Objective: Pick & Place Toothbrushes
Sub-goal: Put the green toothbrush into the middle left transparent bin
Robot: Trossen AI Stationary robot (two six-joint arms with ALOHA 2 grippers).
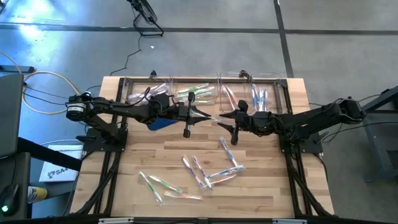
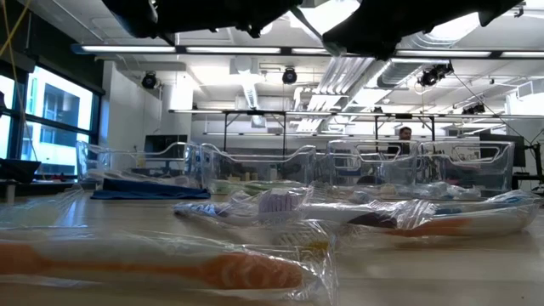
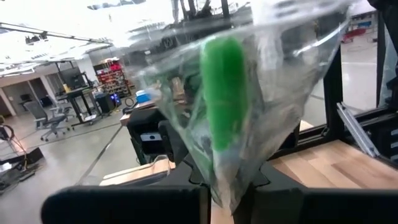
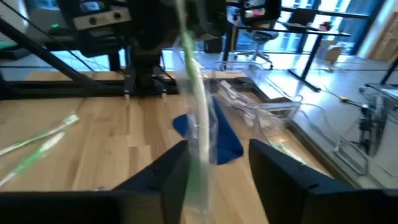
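Observation:
My left gripper is shut on a green toothbrush in clear wrapping, held in the air above the table's middle. My right gripper faces it from the right and is open, its fingers on either side of the same toothbrush's other end. Several more wrapped toothbrushes lie flat on the wood near the front edge. My left gripper pinches the wrapped toothbrush by one end of its clear wrapping between its two fingers. The fingers come about level from the table's left. The toothbrush runs on from them toward my right gripper, lifted clear of the table. My right gripper: the wrapping runs close along one finger; I cannot tell whether they touch.
Clear plastic bins stand in a row along the far edge, some holding toothbrushes. A blue cloth lies under my left arm. Bare wood shows left of the loose toothbrushes. A person shows far off in the room.

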